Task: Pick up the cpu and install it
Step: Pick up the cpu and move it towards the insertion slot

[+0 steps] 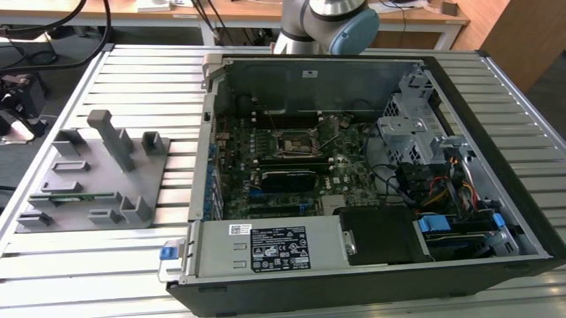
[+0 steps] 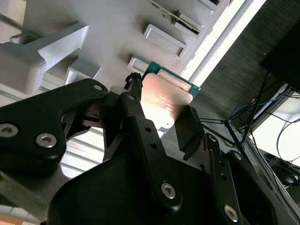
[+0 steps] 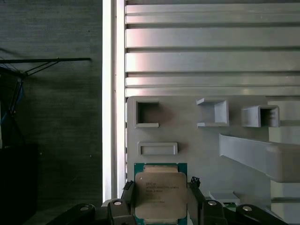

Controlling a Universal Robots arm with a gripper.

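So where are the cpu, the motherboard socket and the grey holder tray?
cpu [image 3: 161,194]: first wrist view, centre of its silver top.
motherboard socket [image 1: 295,144]: exterior view, its middle.
grey holder tray [image 1: 95,176]: exterior view, bare flat surface.

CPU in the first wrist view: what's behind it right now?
The cpu, held in the gripper, has the grey fixture plate behind it, with a shallow rectangular pocket just past its edge. The plate directly behind the cpu is covered, so what lies there cannot be seen.
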